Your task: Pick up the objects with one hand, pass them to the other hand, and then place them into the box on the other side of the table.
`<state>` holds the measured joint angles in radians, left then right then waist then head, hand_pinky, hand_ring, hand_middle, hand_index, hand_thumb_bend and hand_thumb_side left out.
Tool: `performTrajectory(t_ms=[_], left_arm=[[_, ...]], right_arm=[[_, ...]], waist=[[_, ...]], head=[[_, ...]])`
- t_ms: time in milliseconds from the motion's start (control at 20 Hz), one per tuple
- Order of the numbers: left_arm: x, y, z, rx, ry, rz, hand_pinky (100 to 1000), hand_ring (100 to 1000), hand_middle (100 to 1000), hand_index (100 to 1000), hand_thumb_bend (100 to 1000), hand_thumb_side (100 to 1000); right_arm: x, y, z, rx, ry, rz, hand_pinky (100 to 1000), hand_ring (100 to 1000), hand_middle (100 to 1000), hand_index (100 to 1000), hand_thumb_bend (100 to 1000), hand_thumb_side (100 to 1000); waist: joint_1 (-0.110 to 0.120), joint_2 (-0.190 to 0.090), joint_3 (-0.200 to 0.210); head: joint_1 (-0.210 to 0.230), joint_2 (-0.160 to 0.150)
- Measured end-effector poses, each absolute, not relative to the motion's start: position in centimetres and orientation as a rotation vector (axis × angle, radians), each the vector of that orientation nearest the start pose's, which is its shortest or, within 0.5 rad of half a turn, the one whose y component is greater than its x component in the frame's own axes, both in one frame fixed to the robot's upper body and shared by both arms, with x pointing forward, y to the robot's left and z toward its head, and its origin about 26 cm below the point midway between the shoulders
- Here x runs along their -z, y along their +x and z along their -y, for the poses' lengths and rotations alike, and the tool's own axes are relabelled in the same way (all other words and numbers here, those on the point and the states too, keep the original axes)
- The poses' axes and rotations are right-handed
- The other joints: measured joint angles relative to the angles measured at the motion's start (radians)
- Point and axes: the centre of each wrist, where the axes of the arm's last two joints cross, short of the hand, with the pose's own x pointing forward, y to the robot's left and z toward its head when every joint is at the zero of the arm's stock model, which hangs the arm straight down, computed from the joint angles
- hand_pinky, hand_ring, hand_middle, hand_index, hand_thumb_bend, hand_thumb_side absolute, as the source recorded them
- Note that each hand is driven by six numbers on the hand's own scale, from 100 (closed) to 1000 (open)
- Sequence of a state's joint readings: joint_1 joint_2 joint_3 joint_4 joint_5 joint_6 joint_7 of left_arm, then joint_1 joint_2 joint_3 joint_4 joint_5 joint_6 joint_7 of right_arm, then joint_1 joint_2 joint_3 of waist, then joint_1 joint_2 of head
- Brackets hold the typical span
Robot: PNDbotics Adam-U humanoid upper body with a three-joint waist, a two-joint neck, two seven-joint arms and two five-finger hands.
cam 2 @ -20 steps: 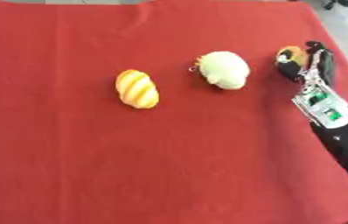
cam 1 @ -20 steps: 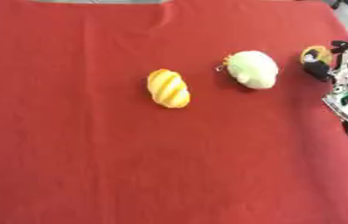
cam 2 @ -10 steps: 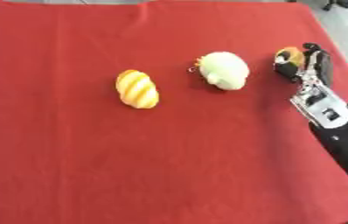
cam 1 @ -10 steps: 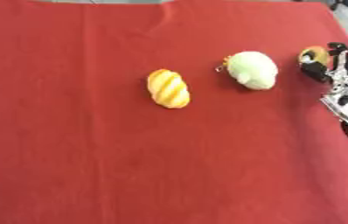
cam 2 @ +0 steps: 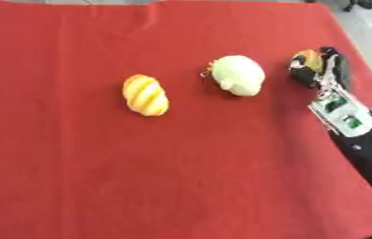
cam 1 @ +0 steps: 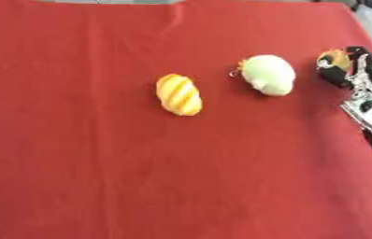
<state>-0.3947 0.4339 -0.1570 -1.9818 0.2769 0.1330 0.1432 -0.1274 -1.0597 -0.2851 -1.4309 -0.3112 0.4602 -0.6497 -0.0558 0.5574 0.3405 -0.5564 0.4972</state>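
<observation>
Fingers of right hand (cam 2: 324, 70) curl round small orange-black toy (cam 2: 305, 60) at cloth's right edge, grabbing for handover. Bread toy (cam 2: 145, 94) and pale green plush (cam 2: 238, 75) sit mid red tablecloth (cam 2: 99, 177), waiting.

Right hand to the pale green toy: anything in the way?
Nothing visible. The right hand is at the right edge of the red cloth, fingers curled round a small orange-and-dark object. Only bare cloth lies between it and the pale green plush toy. The striped bread toy lies beyond, further left.
</observation>
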Motion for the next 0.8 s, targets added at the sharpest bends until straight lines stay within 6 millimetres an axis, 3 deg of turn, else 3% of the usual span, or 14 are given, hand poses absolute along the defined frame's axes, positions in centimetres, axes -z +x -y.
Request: performTrajectory(t_ms=[200,500,750,800], left_arm=[[-21.6,30.62,-23.04,0.328,-0.095,2.146,641,663,764,807,100,855],[-21.58,30.62,-23.04,0.329,-0.095,2.145,642,664,764,807,100,856],[-21.57,30.62,-23.04,0.33,-0.095,2.146,643,664,764,807,100,855],[-21.56,30.61,-23.05,0.33,-0.095,2.146,643,664,765,807,100,855]], right_arm=[[-24.14,27.84,52.49,0.306,-1.368,1.305,772,895,612,823,415,190],[-24.25,27.9,52.24,0.302,-1.365,1.314,762,871,539,784,517,100],[-24.37,27.91,52.25,0.306,-1.368,1.319,749,840,484,734,478,100],[-24.38,27.89,52.27,0.309,-1.372,1.321,747,829,471,722,426,100]], waist=[[-0.001,0.0,0.0],[-0.002,0.001,-0.001],[-0.002,0.001,-0.002],[-0.002,0.001,-0.002]], head=[[0.0,0.0],[-0.001,0.0],[-0.001,0.0],[-0.001,0.0]])
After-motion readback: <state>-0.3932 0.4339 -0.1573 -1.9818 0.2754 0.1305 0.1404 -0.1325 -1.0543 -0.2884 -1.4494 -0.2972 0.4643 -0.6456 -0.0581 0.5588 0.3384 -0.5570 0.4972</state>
